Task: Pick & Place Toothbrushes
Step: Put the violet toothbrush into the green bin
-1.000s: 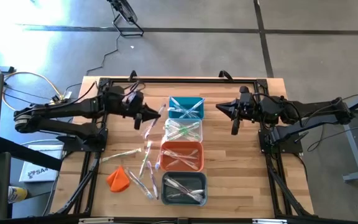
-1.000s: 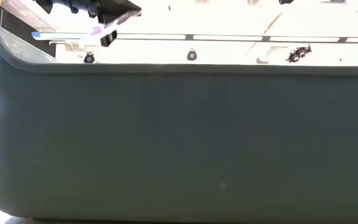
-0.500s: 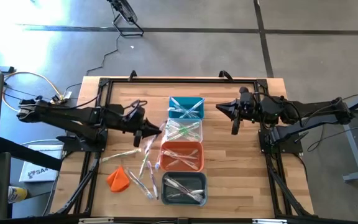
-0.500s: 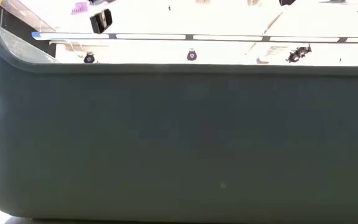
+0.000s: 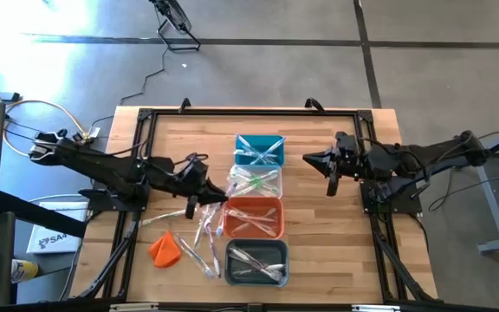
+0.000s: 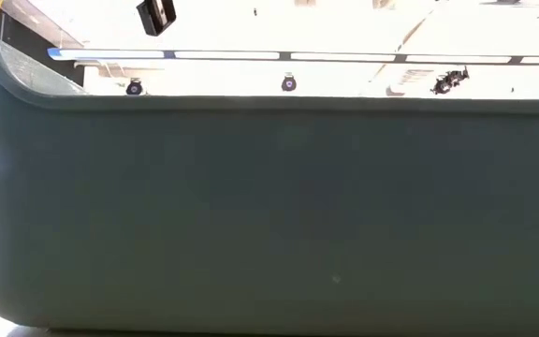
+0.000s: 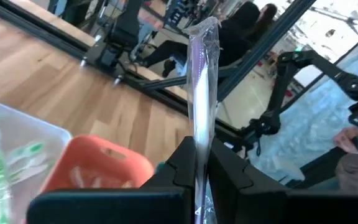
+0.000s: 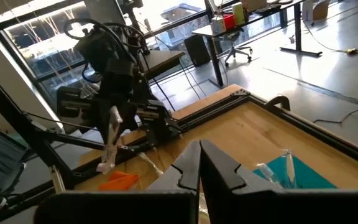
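Note:
My left gripper (image 5: 221, 201) hovers just left of the orange bin (image 5: 252, 217), shut on a toothbrush (image 7: 204, 74) in a clear wrapper. My right gripper (image 5: 307, 159) is shut on nothing and hangs over bare table right of the clear bin (image 5: 255, 182). Several loose toothbrushes (image 5: 199, 236) lie flat on the wood left of the bins. Others lie inside the teal bin (image 5: 258, 149), the clear bin, the orange bin and the grey bin (image 5: 256, 262). From the right wrist view the held toothbrush (image 8: 109, 140) hangs below the left gripper. My left gripper pinches the wrapped toothbrush's shaft (image 7: 201, 134) between its two fingers (image 7: 185, 163). The fingers point nearly level toward the table's right side and lie across the shaft. The toothbrush is lifted clear of the table and stands steeply, most of its length on one side of the fingers.
An orange cloth-like lump (image 5: 165, 249) lies near the table's front left. The four bins form a column down the table's middle. A black frame (image 5: 232, 111) runs along the table's edges. In the low view a dark grey wall (image 6: 269, 215) fills the picture.
My left gripper has swung toward the table's near edge with the toothbrush still pinched, from beside the teal bin to beside the orange bin. My right gripper has shifted slightly toward the near edge and rolled a little, staying shut.

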`<control>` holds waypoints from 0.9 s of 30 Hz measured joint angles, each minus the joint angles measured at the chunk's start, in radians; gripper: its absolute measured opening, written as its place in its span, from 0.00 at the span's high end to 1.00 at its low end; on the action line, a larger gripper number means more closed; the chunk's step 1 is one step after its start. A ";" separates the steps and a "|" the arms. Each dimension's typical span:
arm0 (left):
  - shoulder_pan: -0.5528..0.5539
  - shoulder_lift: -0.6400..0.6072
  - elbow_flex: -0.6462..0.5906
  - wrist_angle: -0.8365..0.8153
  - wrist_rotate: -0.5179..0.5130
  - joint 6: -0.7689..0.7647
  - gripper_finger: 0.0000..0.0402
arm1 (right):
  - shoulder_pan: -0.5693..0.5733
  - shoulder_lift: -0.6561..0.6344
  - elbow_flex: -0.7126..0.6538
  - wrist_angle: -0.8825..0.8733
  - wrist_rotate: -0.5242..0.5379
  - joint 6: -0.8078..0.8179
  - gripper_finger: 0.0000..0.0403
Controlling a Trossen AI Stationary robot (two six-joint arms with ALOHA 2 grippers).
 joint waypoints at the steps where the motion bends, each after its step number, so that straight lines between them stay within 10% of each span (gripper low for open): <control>1: -0.013 0.013 0.000 0.018 -0.016 -0.004 0.96 | 0.014 0.000 0.000 -0.001 0.015 -0.001 0.99; 27: -0.218 0.582 0.434 -0.021 -0.206 -0.019 0.96 | 0.229 -0.089 0.000 -0.072 0.030 -0.133 0.99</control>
